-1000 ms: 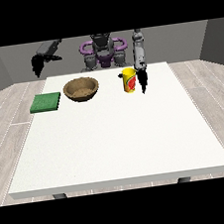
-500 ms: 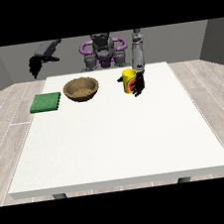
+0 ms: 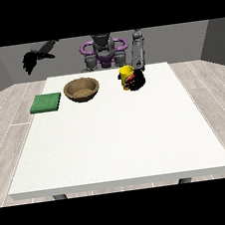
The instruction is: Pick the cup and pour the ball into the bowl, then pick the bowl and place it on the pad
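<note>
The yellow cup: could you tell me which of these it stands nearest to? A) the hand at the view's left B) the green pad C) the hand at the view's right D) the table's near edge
C: the hand at the view's right is right against the yellow cup, whereas the green pad lies beyond the bowl.

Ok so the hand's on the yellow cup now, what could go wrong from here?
1. The hand at the view's right has its fingers round the lower part of the yellow cup; lifted like that, the cup might tip early and spill the ball, which I cannot see.
2. The wooden bowl sits apart from the cup, so a pour begun short of it could send the ball rolling across the table.
3. The green pad lies close beside the bowl; a pour might nudge either.
</note>
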